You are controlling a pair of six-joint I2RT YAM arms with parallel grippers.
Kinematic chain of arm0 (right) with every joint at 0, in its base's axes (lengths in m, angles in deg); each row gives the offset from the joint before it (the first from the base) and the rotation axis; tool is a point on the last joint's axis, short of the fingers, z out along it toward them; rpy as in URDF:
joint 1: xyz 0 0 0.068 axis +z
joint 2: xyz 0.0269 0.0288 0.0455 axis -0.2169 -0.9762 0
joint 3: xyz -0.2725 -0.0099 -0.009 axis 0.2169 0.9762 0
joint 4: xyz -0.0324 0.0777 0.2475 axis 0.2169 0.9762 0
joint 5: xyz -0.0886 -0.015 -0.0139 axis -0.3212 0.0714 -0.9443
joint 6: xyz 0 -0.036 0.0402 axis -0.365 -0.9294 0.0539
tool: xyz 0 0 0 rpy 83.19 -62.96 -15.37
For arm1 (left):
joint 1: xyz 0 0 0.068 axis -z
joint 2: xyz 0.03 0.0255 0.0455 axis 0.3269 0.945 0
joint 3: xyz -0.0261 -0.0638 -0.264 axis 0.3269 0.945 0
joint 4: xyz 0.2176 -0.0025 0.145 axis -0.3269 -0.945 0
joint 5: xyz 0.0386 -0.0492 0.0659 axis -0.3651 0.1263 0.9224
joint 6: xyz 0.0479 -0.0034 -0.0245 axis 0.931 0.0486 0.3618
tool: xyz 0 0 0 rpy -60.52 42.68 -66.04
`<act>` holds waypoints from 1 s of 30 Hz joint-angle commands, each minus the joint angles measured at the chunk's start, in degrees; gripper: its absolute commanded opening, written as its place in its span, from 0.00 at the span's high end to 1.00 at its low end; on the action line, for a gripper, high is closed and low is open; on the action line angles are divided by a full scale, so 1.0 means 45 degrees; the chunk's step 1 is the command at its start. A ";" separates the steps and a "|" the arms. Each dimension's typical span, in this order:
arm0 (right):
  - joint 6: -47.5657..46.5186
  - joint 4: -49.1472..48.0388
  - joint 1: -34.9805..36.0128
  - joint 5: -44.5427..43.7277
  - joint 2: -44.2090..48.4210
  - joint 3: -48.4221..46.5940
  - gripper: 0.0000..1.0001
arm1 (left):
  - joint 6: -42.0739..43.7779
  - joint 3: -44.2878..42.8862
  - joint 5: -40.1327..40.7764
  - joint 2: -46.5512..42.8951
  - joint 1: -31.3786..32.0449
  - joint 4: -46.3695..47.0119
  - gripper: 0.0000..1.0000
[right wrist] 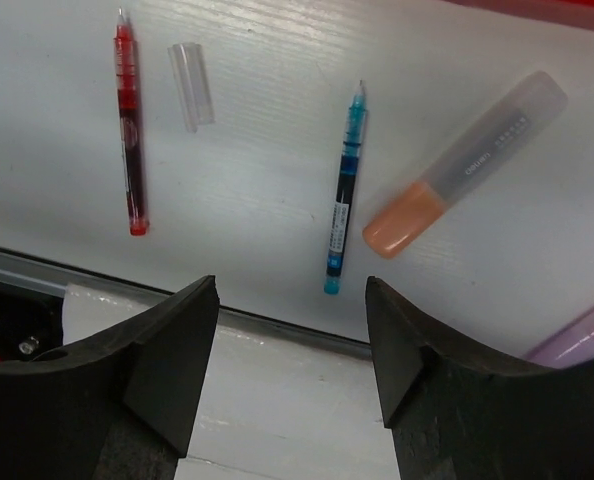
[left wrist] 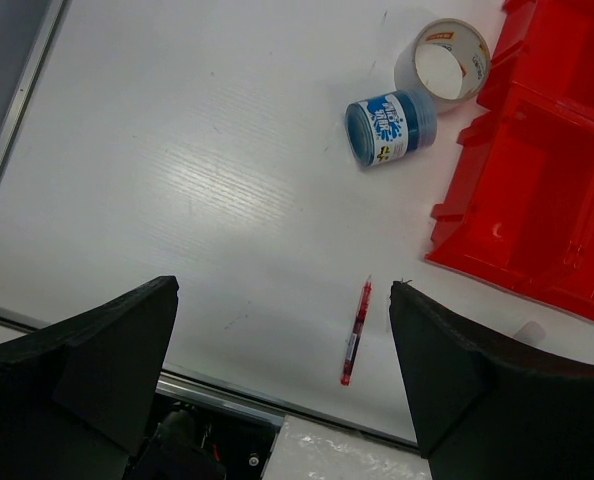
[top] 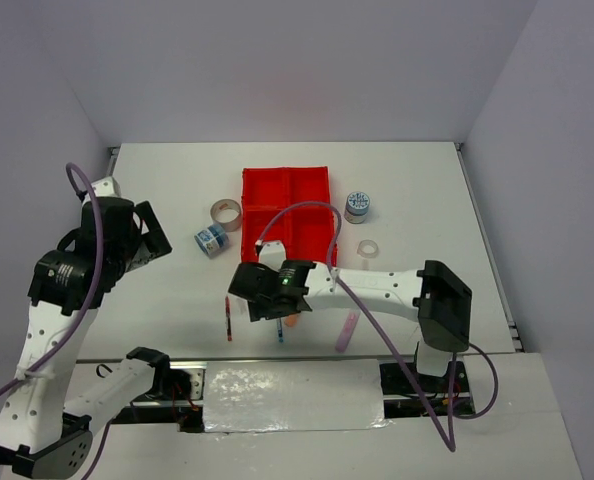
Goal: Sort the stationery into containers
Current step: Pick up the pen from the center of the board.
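Observation:
The red tray of four compartments lies mid-table, and no stationery shows in it. A tan tape ring and a blue-white jar lie to its left. A second jar and a clear tape ring lie to its right. My right gripper is open and empty, above the table's near edge. Just beyond it lie a blue pen, an orange highlighter and a red pen. My left gripper is open, empty and raised, with the red pen to its right.
A clear pen cap lies beside the red pen. A purple highlighter lies near the front edge, right of the right gripper. The metal rail of the table edge runs just below the pens. White walls enclose the table.

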 commanded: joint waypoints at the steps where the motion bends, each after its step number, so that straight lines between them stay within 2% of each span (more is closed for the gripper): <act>1: -0.0140 -0.1135 -0.0005 0.0103 -0.0555 -0.0140 0.32 | 0.0326 0.0224 -0.0276 -0.0196 0.0029 0.0238 0.01; 6: -0.0649 -0.1234 -0.0414 0.0006 -0.1378 -0.0179 0.37 | 0.0404 0.0439 -0.0511 -0.0294 0.0126 0.0277 0.01; 14: -0.1449 -0.2698 -0.0865 0.0572 -0.1593 0.1012 0.41 | 0.0658 0.0830 -0.0842 -0.0216 0.0224 0.0413 0.01; 16: -0.1586 -0.2777 -0.0981 0.0631 -0.1749 0.0955 0.45 | 0.0736 0.0869 -0.0902 -0.0158 0.0224 0.0414 0.01; 23: -0.1704 -0.2758 -0.1196 0.0748 -0.2316 0.0915 0.45 | 0.1049 0.0850 -0.0706 0.0194 0.0205 0.0414 0.01; 30: -0.1665 -0.2953 -0.1334 0.0865 -0.2257 0.1384 0.46 | 0.1146 0.1103 -0.1428 0.0136 0.0204 0.0726 0.01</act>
